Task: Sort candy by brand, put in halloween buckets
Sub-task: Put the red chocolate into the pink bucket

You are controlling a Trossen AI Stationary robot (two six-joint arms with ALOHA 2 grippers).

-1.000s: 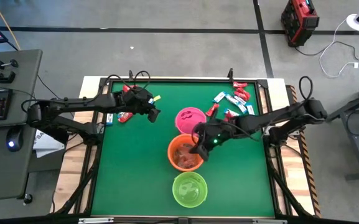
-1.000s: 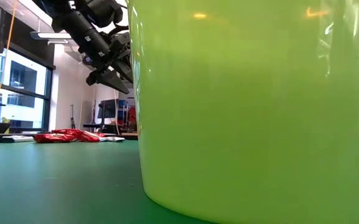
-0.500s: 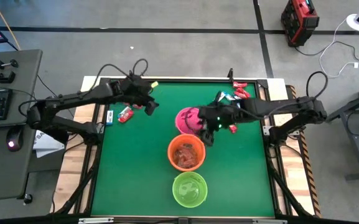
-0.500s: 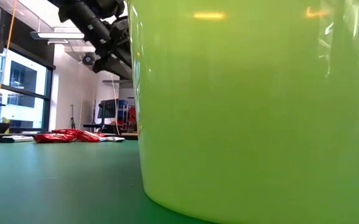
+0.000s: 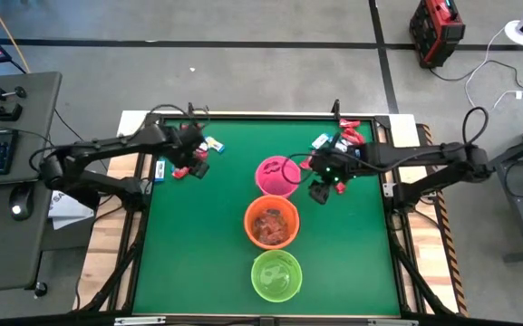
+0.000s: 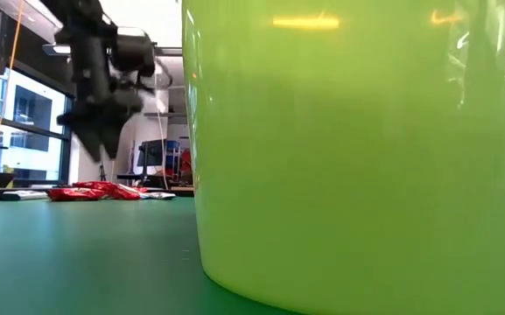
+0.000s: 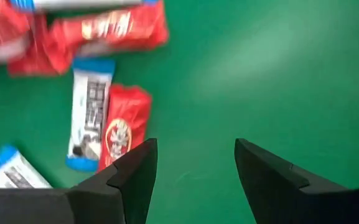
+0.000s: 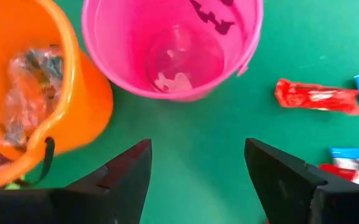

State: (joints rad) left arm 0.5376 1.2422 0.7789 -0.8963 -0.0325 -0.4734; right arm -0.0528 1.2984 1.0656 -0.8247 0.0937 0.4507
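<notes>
Right claw (image 5: 323, 187) empty, fingers apart, beside round pink plastic bucket (image 5: 277, 175). Left claw (image 7: 191, 168) apart above red-wrapped flat candy (image 7: 122, 127). Risk: adjacent blue-and-white packet (image 7: 89, 115) gets pinched too, mixing brands.

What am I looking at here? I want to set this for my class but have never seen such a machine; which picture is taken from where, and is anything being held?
Two dark robot arms work at a green table. The overhead picture shows everything: a pink bucket, an orange bucket with wrapped candy inside, and a lime green bucket in a row. The table-level picture is mostly filled by that green bucket. The other two pictures come from cameras on the arms' wrists. The left gripper hovers over red and blue-and-white candy bars, fingers open. The right gripper is beside the pink bucket, fingers open, near more loose candy. Neither holds anything.
</notes>
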